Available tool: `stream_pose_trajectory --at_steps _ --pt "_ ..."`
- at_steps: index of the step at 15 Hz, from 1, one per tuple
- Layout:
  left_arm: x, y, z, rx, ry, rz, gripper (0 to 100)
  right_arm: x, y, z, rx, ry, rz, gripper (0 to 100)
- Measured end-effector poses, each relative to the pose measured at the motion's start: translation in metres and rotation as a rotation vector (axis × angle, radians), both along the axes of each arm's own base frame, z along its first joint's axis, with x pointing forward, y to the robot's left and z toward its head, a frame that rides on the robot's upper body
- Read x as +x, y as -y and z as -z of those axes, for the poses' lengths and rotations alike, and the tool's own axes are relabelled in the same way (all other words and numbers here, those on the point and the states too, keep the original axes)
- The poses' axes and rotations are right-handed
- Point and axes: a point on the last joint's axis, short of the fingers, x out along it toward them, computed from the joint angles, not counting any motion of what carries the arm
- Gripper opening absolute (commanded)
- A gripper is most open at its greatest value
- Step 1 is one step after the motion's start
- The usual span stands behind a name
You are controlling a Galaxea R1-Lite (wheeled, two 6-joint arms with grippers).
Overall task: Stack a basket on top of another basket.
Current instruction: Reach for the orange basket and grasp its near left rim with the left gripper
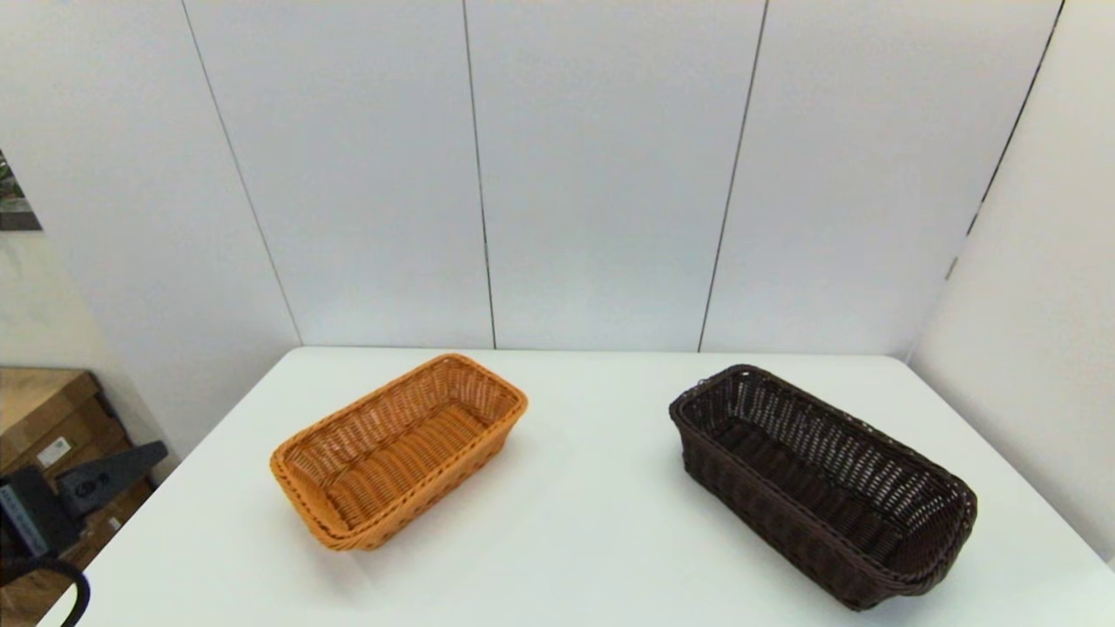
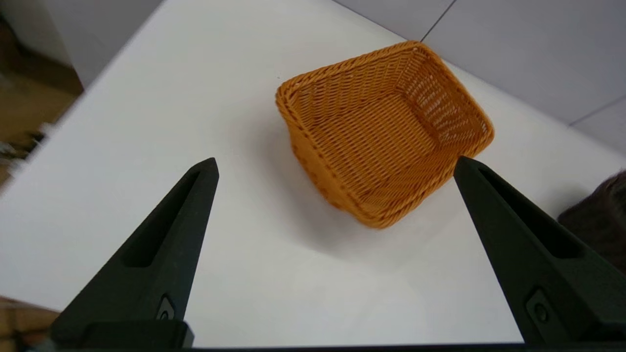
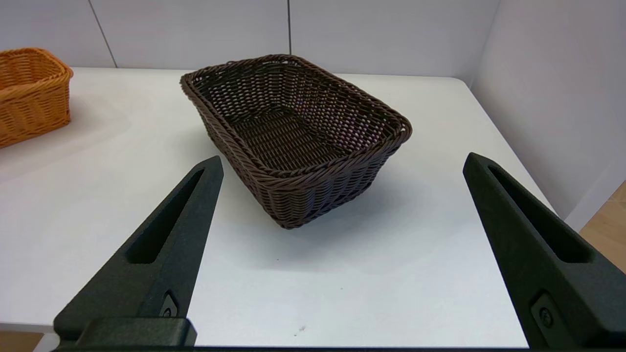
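The white rectangular surface (image 1: 575,531) carries two baskets set well apart, both upright and resting on it. The dark brown rectangular woven wicker basket (image 1: 819,483) sits on the robot's right side, angled, near the right edge. The orange-tan rectangular woven wicker basket (image 1: 401,448) sits on the left side, also angled. The left pincer (image 2: 335,166) hangs above the surface short of the orange-tan basket, fingers spread wide apart. The right pincer (image 3: 342,164) hangs before the dark brown basket, fingers likewise wide apart, touching nothing.

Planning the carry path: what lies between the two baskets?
Only bare table between the tan basket and the dark basket, per the head view.
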Motion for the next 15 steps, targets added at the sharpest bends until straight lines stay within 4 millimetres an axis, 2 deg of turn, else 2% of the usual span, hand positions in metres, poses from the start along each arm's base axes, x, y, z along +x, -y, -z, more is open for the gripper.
stream_pose_trajectory --at_steps 3,8,13,15 --pt "0.035 0.0 0.008 -0.179 -0.066 -0.089 100 0.0 0.0 0.0 0.0 0.0 0.0 100" --pt "0.066 0.003 0.037 -0.389 -0.239 -0.224 100 0.0 0.0 0.0 0.0 0.0 0.0 100" --pt "0.082 0.009 0.056 -0.413 -0.379 -0.258 100 0.0 0.0 0.0 0.0 0.0 0.0 100" --pt "0.089 0.01 0.059 -0.401 -0.449 -0.27 100 0.0 0.0 0.0 0.0 0.0 0.0 100"
